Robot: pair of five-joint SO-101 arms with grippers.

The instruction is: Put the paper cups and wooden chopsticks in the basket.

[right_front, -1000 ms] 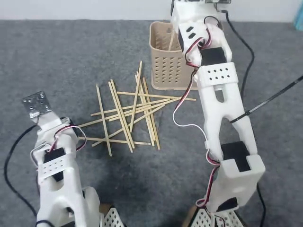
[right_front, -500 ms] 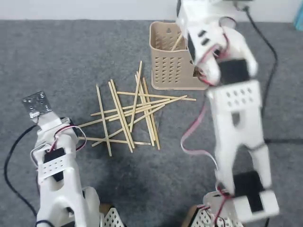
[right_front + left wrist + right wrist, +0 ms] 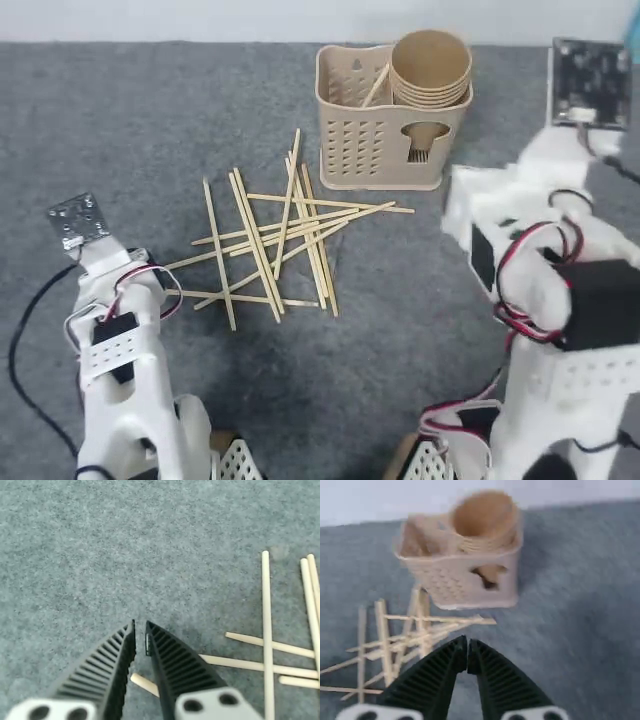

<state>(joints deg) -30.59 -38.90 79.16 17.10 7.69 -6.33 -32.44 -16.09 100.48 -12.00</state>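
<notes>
A beige slotted basket (image 3: 345, 140) stands at the back of the grey mat and holds a stack of brown paper cups (image 3: 431, 65) and one wooden chopstick (image 3: 375, 86). Several wooden chopsticks (image 3: 275, 245) lie crisscrossed on the mat in front of it. My right gripper (image 3: 467, 655) is shut and empty, drawn back from the basket (image 3: 465, 577) and the cups (image 3: 482, 514). My left gripper (image 3: 139, 635) hangs shut just above the mat, its tips over the end of one chopstick (image 3: 145, 684) at the pile's near-left edge.
Grey carpet covers the table. The left arm (image 3: 115, 350) stands at the front left and the right arm (image 3: 555, 320) at the front right. Bare mat lies between the arms and to the left of the pile.
The right arm has pulled back from over the basket toward the front right, uncovering the cup stack inside it. The left arm has not moved.
</notes>
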